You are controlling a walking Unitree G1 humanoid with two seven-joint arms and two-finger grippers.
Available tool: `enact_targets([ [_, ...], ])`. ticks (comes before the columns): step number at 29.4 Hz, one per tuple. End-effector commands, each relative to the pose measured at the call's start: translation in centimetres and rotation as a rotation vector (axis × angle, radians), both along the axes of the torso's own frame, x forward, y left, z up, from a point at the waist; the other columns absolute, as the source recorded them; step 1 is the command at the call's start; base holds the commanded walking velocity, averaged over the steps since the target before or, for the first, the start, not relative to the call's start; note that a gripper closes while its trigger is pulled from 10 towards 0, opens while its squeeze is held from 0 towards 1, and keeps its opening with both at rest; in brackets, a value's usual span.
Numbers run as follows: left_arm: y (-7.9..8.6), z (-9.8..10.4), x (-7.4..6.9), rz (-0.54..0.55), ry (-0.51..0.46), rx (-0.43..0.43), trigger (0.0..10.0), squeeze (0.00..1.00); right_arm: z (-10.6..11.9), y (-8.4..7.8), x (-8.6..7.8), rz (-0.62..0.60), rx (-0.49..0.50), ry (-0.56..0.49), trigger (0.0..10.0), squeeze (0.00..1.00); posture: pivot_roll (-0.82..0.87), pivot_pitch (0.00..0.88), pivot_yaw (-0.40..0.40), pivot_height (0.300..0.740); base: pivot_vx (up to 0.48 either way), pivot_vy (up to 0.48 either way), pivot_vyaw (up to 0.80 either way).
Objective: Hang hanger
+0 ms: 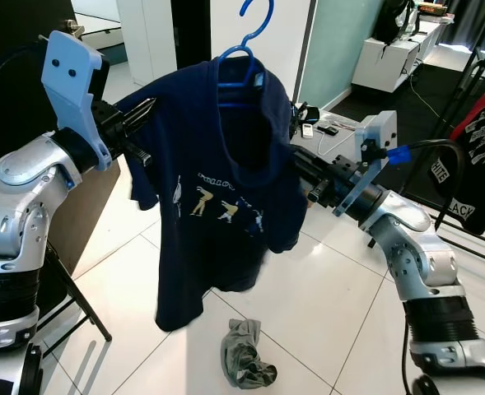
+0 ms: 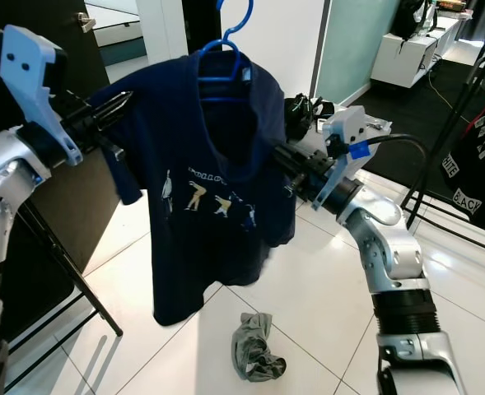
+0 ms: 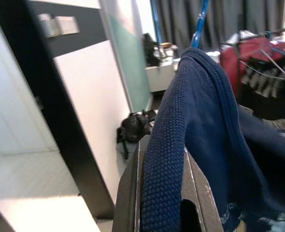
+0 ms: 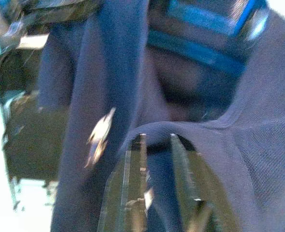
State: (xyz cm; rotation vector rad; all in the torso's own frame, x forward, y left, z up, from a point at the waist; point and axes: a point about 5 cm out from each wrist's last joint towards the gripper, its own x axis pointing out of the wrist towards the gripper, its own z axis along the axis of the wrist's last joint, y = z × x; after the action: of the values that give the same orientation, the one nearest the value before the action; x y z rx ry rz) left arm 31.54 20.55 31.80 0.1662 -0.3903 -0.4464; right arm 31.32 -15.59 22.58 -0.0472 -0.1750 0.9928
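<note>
The blue hanger (image 1: 244,59) stands upright, hook pointing up, inside the collar of a navy T-shirt (image 1: 217,189). The left end effector (image 1: 147,111) pinches the shirt's shoulder on one side, the right end effector (image 2: 277,155) grips the other; a grey rag (image 1: 244,354) lies on the floor below the shirt.

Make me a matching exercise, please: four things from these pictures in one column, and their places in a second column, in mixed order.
Things:
1. navy T-shirt
2. blue hanger
3. grey cloth
4. left gripper

Places:
a. crumpled on the floor tiles
b. hook standing up above the collar
c. at the shirt's sleeve
d. draped on the hanger, held up between both arms

Pairs: 1-d, 2-b, 3-a, 4-c
</note>
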Motion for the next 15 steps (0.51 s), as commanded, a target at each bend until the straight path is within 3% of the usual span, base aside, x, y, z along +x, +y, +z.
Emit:
enact_targets([
  [1, 0.6, 0.0, -0.1, 0.022, -0.008, -0.051, 10.0, 0.00, -0.5, 0.4, -0.8, 0.085, -0.048, 0.030, 10.0, 1.00, 0.02, 0.000, -0.044, 0.740, 0.000, 0.000, 0.00],
  [5, 1.2, -0.1, -0.2, 0.031, -0.007, -0.090, 10.0, 0.00, -0.8, -0.2, -1.5, 0.135, -0.085, 0.060, 10.0, 1.00, 0.02, 0.000, -0.044, 0.740, 0.000, 0.000, 0.00],
  [8, 3.6, 0.1, -0.4, 0.054, -0.014, -0.195, 10.0, 0.00, -1.4, -2.8, -3.6, 0.259, -0.223, 0.158, 10.0, 1.00, 0.01, 0.000, -0.054, 0.740, 0.000, 0.000, 0.00],
  [10, 3.9, -0.2, -0.8, -0.019, 0.005, -0.236, 10.0, 0.00, -0.4, -3.9, -3.1, 0.209, -0.192, 0.132, 10.0, 1.00, 0.00, 0.000, -0.055, 0.740, 0.000, 0.000, 0.00],
  [11, 3.9, -0.2, -0.8, -0.019, 0.005, -0.236, 10.0, 0.00, -0.4, -3.9, -3.1, 0.209, -0.192, 0.132, 10.0, 1.00, 0.00, 0.000, -0.055, 0.740, 0.000, 0.000, 0.00],
  [12, 3.6, -0.7, -1.3, -0.096, 0.034, -0.217, 10.0, 0.00, 0.5, -4.4, -2.8, 0.183, -0.161, 0.098, 10.0, 1.00, 0.00, 0.000, -0.055, 0.740, 0.000, 0.000, 0.00],
  [14, 3.6, -0.7, -1.3, -0.096, 0.034, -0.217, 10.0, 0.00, 0.5, -4.4, -2.8, 0.183, -0.161, 0.098, 10.0, 1.00, 0.00, 0.000, -0.055, 0.740, 0.000, 0.000, 0.00],
  [15, 2.8, -1.7, -2.1, -0.203, 0.081, -0.142, 10.0, 0.00, 1.5, -4.9, -2.4, 0.153, -0.124, 0.066, 10.0, 1.00, 0.00, 0.000, -0.061, 0.740, 0.000, 0.000, 0.00],
])
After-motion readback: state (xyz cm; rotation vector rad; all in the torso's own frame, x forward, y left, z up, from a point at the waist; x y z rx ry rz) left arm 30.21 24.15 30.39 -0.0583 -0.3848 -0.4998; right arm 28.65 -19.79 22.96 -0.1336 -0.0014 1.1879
